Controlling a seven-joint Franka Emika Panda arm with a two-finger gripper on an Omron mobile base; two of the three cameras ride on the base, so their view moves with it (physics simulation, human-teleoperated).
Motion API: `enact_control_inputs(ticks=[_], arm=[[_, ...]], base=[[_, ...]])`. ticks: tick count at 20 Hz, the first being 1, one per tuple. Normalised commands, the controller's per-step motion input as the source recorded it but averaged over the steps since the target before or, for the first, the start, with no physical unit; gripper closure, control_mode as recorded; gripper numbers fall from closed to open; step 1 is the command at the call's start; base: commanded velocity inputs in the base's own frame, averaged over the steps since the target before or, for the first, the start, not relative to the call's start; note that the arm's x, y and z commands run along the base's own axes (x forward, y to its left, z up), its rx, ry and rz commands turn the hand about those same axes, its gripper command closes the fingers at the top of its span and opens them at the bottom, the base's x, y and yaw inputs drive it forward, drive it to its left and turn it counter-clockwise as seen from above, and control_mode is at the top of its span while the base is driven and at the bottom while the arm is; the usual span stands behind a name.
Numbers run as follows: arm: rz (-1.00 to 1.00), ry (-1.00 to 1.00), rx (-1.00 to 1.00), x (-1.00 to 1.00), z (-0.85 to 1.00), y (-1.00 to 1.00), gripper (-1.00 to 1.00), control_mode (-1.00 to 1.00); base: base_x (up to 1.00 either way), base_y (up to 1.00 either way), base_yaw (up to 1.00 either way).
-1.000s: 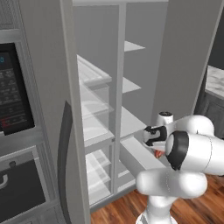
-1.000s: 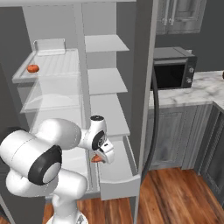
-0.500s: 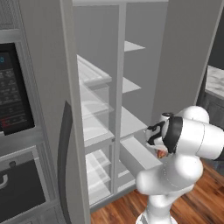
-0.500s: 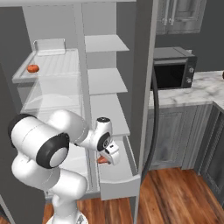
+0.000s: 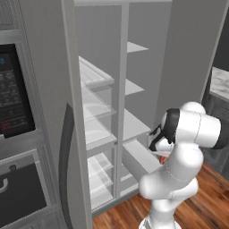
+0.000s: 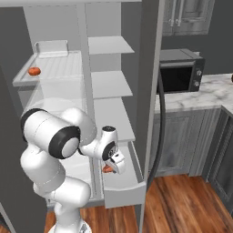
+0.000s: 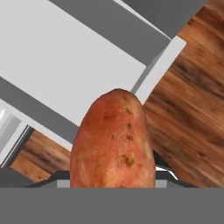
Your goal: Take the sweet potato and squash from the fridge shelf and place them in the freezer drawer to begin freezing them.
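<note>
step: carry sweet potato (image 7: 113,140) to drawer (image 6: 124,184) | gripper (image 6: 112,166) clamped on sweet potato, over open drawer | next: lower, release; squash (image 6: 33,71) on shelf pending

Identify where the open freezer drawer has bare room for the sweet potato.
The freezer drawer floor is bare between its walls. The sweet potato hangs in the gripper above it. One small orange item occupies the upper shelf's left edge.
</note>
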Motion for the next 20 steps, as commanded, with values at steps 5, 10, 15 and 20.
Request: enact_control_inputs(ticks=[5,10,15,20], arm=[[0.00,0.00,0.00,0.26,-0.38,-0.09,1.00,-1.00],[0.00,0.00,0.00,0.16,-0.40,-0.11,1.00,-1.00],[0.00,0.00,0.01,0.17,-0.43,-0.28,1.00,-1.00],[0.00,0.00,0.00,0.19,-0.45,-0.19,1.00,-1.00]], base=[[0.00,0.00,0.00],[0.00,0.00,0.00],[0.00,0.00,0.00],[0.00,0.00,0.00]])
